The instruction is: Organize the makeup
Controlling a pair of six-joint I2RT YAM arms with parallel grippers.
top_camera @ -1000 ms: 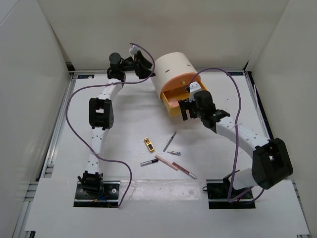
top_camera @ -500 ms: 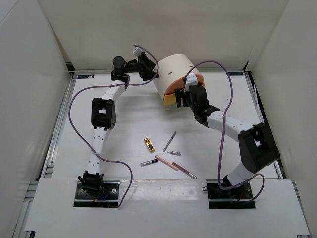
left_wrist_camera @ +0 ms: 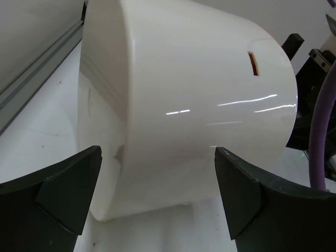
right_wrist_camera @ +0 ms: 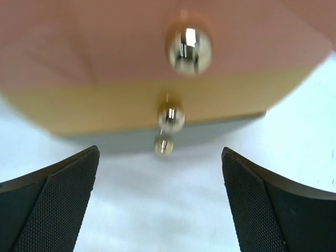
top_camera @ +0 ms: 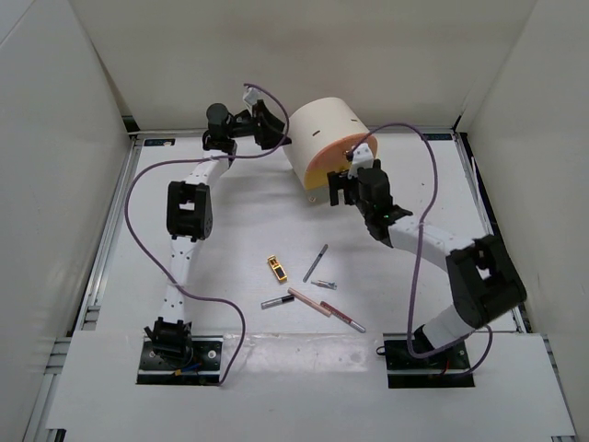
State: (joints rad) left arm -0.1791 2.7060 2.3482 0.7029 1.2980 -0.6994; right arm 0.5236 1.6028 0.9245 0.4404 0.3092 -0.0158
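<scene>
Several small makeup pieces lie loose mid-table: a gold lipstick [top_camera: 276, 268], a grey pencil [top_camera: 316, 262], a short stick [top_camera: 323, 284], a black-and-white tube [top_camera: 276, 301] and two pink pencils [top_camera: 308, 302]. My left gripper [top_camera: 272, 130] is open at the back left of the cream cylindrical box [top_camera: 324, 133]. In the left wrist view its fingers [left_wrist_camera: 68, 194] frame the box wall [left_wrist_camera: 184, 105] without touching it. My right gripper [top_camera: 344, 187] is open and empty just in front of the box's orange drawer fronts [right_wrist_camera: 157, 58]. The drawers are shut, and their gold knobs [right_wrist_camera: 171, 116] lie between the fingers [right_wrist_camera: 63, 205].
The box stands at the back centre of the white table [top_camera: 239, 230]. Purple cables loop over both arms. White walls enclose the table on three sides, with metal rails along the left [top_camera: 101, 267] and right edges.
The lower orange drawer stood pulled out a second ago and is now shut. My right gripper moved forward with it to the box front. My left gripper shifted slightly behind the box.
</scene>
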